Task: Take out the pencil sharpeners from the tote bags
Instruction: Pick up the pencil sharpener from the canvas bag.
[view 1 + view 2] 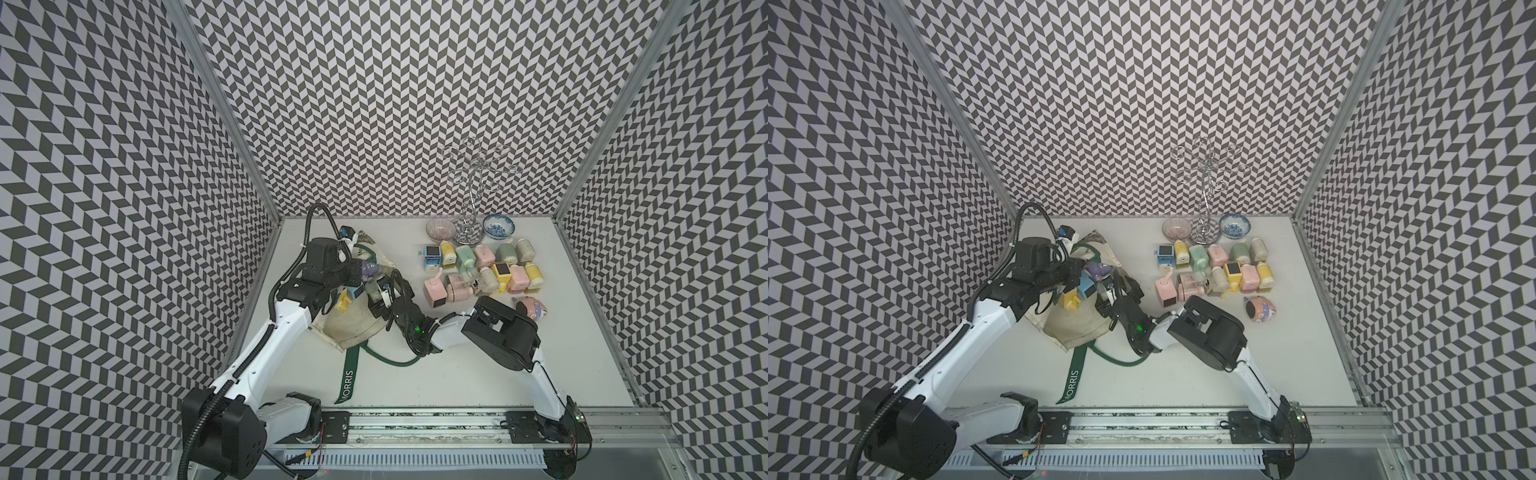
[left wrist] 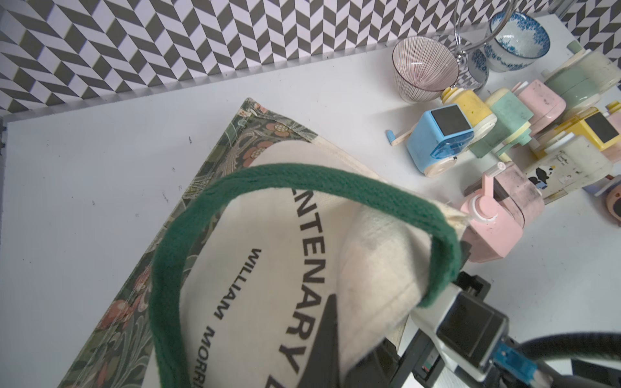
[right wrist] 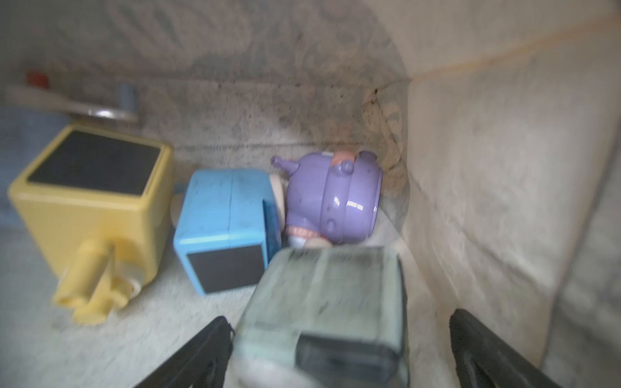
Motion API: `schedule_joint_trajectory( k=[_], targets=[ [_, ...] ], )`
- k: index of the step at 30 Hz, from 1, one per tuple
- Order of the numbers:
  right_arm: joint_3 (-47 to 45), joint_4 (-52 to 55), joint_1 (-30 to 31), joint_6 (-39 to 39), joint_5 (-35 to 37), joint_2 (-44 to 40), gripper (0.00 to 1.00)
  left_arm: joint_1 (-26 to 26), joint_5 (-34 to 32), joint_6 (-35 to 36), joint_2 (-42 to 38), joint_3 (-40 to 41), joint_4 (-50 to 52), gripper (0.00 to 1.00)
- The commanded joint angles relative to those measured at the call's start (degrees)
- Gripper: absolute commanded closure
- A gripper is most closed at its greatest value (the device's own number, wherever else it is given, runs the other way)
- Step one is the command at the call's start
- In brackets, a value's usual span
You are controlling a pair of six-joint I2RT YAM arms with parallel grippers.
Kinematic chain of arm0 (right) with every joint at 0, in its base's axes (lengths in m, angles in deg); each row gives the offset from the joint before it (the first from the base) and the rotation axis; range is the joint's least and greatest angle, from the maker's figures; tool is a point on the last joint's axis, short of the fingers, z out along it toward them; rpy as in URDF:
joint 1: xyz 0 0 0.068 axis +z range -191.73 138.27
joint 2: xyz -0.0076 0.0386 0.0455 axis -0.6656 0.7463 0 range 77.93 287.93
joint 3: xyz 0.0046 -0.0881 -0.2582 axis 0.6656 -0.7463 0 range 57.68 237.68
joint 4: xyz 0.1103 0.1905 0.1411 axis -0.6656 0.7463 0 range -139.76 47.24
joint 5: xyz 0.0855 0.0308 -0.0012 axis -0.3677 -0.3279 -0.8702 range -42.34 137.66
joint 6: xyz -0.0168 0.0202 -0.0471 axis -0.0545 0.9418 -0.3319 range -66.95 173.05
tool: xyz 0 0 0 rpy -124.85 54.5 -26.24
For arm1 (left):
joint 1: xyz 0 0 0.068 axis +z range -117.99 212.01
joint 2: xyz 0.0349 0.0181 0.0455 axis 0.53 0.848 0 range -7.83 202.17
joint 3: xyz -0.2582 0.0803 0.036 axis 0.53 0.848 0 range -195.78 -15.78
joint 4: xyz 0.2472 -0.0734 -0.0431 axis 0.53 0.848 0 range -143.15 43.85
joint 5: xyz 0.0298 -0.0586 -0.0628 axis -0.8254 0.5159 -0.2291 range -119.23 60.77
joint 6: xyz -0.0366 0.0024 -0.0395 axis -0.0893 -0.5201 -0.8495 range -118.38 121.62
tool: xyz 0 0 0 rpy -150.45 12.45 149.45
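Cream canvas at the table's left is your tote bag. Your left gripper is clamped on the bag's upper rim beside a green strap, and the canvas there is lifted. Inside lie a yellow sharpener, a blue sharpener and a lilac sharpener. Your right gripper is inside the mouth, jaws spread wide either side of a pale green sharpener, not closed on it. Further right, a cluster of sharpeners sits out on the table, just in front of a striped bowl and a blue-patterned bowl.
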Motion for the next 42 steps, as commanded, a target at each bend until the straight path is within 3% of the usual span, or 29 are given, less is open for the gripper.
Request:
schedule_joint_trajectory(
  k=[1,4,13,31,42],
  targets=[
    [2.66,-0.96,-0.38,0.84,-3.47,0.53,0.01,-0.05,1.67,0.17,-0.23,-3.12,-0.23,1.00],
    [2.87,0.09,-0.21,1.34,-8.28,1.20,0.01,0.00,2.05,0.14,0.30,-3.62,-0.15,1.00],
    [8.46,11.25,-0.25,4.41,-6.77,4.53,0.01,-0.07,2.70,-0.19,0.35,-3.90,-0.15,1.00],
    [9.52,18.14,-0.14,5.61,-10.16,5.21,0.00,-0.06,2.88,-0.12,0.27,-2.85,-0.58,1.00],
    [10.33,24.58,-0.20,7.25,-10.39,1.81,0.13,-0.01,2.62,-0.03,0.18,-2.52,-0.72,1.00]
  ],
)
